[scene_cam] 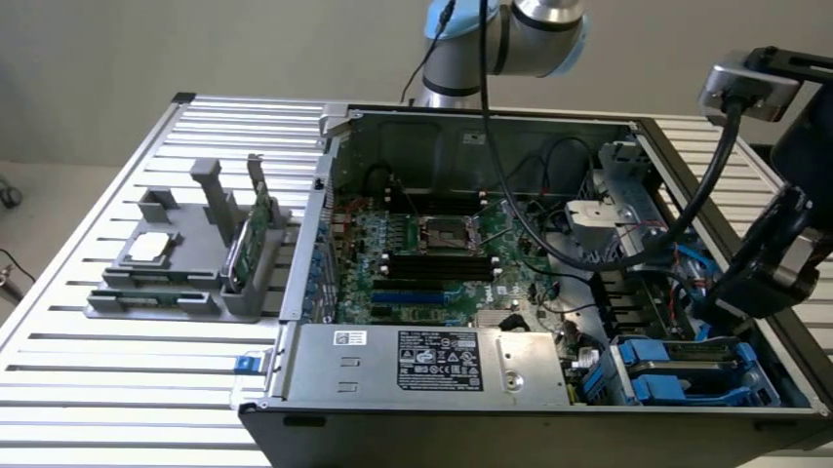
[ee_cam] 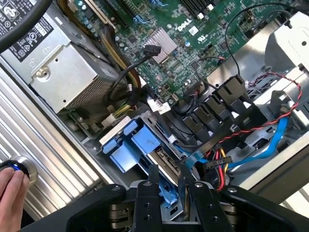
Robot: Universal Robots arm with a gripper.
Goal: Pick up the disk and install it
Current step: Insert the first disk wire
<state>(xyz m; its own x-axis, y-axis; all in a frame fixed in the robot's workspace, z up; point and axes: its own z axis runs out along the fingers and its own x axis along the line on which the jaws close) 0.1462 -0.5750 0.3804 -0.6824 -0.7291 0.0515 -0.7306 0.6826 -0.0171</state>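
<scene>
My gripper (ee_cam: pixel 168 182) reaches down into the drive bay at the corner of the open computer case (scene_cam: pixel 521 414). Its two dark fingers (ee_cam: pixel 153 180) are part open and empty over a narrow blue-framed edge, the disk (ee_cam: pixel 167 198), which stands edge-on in the bay. More of the disk's blue frame and its connector end (ee_cam: pixel 161 158) show just ahead of the fingers, beside blue bay carriers (ee_cam: pixel 129 144). In the exterior view the arm (scene_cam: pixel 781 253) comes down over that bay (scene_cam: pixel 677 372) on the exterior view's right.
Black, red, yellow and blue cables (ee_cam: pixel 251 140) crowd the bay. The power supply (scene_cam: pixel 430 359) and motherboard (scene_cam: pixel 430 244) lie close by. A grey fixture (scene_cam: pixel 182 292) on the slatted table holds a silver chip (scene_cam: pixel 150 246) and a green card (scene_cam: pixel 267 210). A person's hand (ee_cam: pixel 9 193) rests on a round button (ee_cam: pixel 24 168).
</scene>
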